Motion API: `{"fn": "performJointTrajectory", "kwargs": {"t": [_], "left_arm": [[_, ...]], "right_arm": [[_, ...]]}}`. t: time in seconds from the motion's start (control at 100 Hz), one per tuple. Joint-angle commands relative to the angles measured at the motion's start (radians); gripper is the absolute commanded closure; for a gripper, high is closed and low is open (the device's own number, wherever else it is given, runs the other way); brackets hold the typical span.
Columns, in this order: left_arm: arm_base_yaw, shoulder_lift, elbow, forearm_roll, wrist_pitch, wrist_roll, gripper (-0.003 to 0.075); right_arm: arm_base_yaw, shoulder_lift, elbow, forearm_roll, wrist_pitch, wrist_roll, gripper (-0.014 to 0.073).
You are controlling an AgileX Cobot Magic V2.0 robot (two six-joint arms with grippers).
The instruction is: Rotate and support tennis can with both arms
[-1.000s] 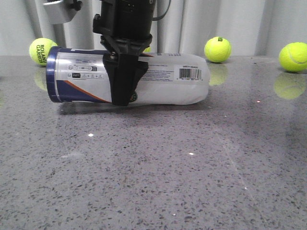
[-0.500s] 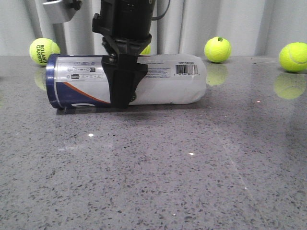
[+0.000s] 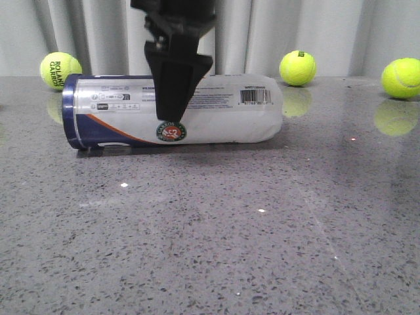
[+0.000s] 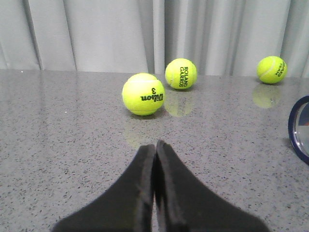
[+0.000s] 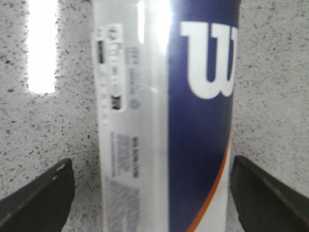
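Right hand point(image 5: 152, 193) stands released astride the tennis can point(image 3: 216, 111) lying on the bench point(image 3: 216, 230), left hand point(image 4: 155, 159) clenched empty; treat the can as light, thin-walled and slippery, and grip mid-body, gently.

A pale pleated curtain point(image 3: 328, 33) hangs behind the glossy speckled grey stone table point(image 3: 210, 236).

A lab-like test bench: speckled grey stone table point(image 3: 216, 236) backed by plain grey curtain point(image 3: 105, 33).
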Motion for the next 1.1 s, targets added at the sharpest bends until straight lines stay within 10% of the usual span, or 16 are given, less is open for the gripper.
{"fn": "performJointTrajectory", "kwargs": {"t": [0.0, 0.16, 0.56, 0.92, 1.09], "left_arm": [[-0.001, -0.034, 0.045, -0.008, -0.078, -0.012, 0.074], [-0.001, -0.034, 0.045, -0.008, -0.078, -0.012, 0.074], [-0.001, -0.034, 0.045, -0.008, -0.078, -0.012, 0.074], [-0.001, -0.034, 0.045, -0.008, -0.078, -0.012, 0.074], [-0.001, -0.034, 0.045, -0.008, -0.078, -0.012, 0.074]], "right_arm": [[-0.001, -0.089, -0.037, -0.003, 0.028, 0.003, -0.0052], [-0.001, -0.143, -0.037, -0.003, 0.086, 0.073, -0.0052], [-0.013, -0.242, -0.032, -0.142, 0.102, 0.807, -0.0016], [-0.093, -0.338, 0.074, -0.166, 0.094, 1.033, 0.0667], [-0.119, -0.445, 0.209, -0.171, 0.008, 1.067, 0.0662]]}}
